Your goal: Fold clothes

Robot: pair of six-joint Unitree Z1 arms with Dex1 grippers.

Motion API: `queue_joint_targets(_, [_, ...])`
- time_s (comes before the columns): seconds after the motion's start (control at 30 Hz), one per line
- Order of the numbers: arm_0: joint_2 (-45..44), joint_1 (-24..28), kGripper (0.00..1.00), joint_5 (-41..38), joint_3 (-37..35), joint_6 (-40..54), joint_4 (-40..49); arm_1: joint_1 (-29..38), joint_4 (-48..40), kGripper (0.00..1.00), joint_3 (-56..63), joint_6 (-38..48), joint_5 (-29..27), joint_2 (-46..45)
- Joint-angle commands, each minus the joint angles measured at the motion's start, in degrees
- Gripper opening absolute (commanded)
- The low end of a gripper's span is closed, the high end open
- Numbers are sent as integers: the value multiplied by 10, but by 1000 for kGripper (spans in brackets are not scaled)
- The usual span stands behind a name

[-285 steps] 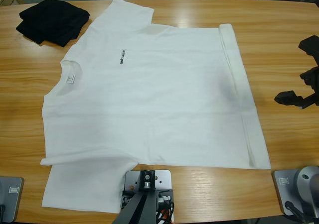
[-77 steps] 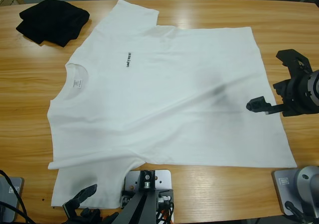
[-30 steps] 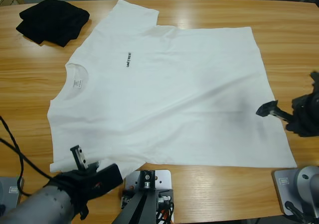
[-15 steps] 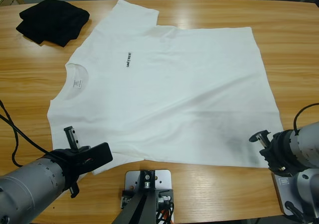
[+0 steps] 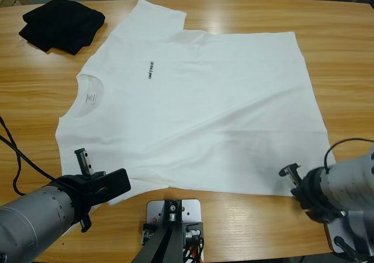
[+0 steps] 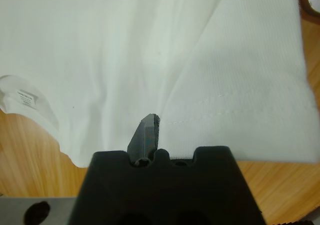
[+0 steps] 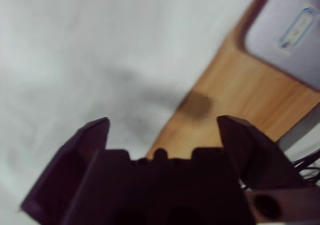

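A soft white T-shirt (image 5: 193, 105) lies spread flat on the wood-grain desk (image 5: 339, 52), with a crumpled black garment (image 5: 61, 22) beyond its far sleeve. The left gripper (image 5: 87, 169) sits at the near sleeve's stitched hem, one jaw visible; it is closed. The right gripper (image 7: 162, 130), jaws apart, hovers over the hem corner.

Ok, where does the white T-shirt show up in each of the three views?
High view: the white T-shirt lies spread across the table's middle.
Left wrist view: it fills the upper picture, sleeve hem just ahead of the gripper.
Right wrist view: it covers the left and top.
Shared landmark: the neck label, in the high and left wrist views only.
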Motion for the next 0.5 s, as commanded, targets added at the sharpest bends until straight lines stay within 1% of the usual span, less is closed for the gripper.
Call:
queue_joint_targets(0.03, [-3,7,0,-8,13,9,-6,25,-5,811,19,13,-30,26])
queue_joint_targets(0.1, [-3,7,0,-8,13,11,-6,25,-2,615,19,9,-48,23])
queue_joint_targets(0.2, [-3,7,0,-8,13,12,-5,25,5,473,19,10,-54,26])
queue_joint_targets(0.5, [-7,12,0,-7,13,14,-2,26,-15,480,18,11,-63,61])
